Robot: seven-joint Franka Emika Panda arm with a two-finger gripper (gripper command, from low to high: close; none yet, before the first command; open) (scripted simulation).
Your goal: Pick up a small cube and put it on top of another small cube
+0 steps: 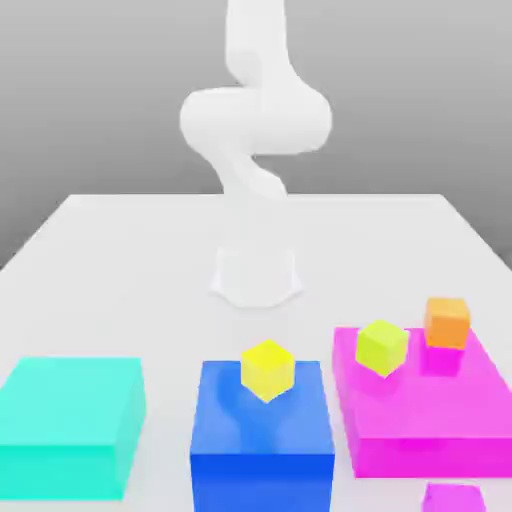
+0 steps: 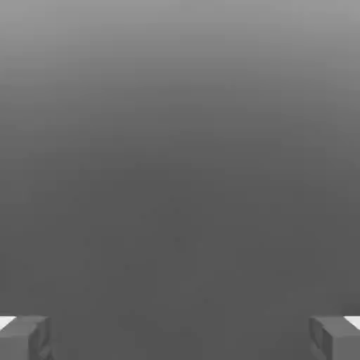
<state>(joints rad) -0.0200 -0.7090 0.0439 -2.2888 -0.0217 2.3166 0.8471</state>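
Note:
A small yellow cube (image 1: 267, 368) rests on a large blue block (image 1: 262, 430) near the front middle. A small yellow-green cube (image 1: 381, 346) sits on a wide magenta platform (image 1: 420, 425) at the exterior view's right. Beside it, a small orange cube (image 1: 447, 321) stands on top of a small magenta cube (image 1: 441, 359). Another small magenta cube (image 1: 452, 497) lies at the front edge. In the hand view my gripper (image 2: 180, 337) is open, its two dark fingertips (image 2: 24, 337) far apart with nothing between them, facing plain grey background.
A large cyan block (image 1: 68, 425) stands at the exterior view's front left. The white arm (image 1: 255, 120) rises from its base (image 1: 256, 275) in the middle of the white table (image 1: 120, 260) and bends upward out of the picture.

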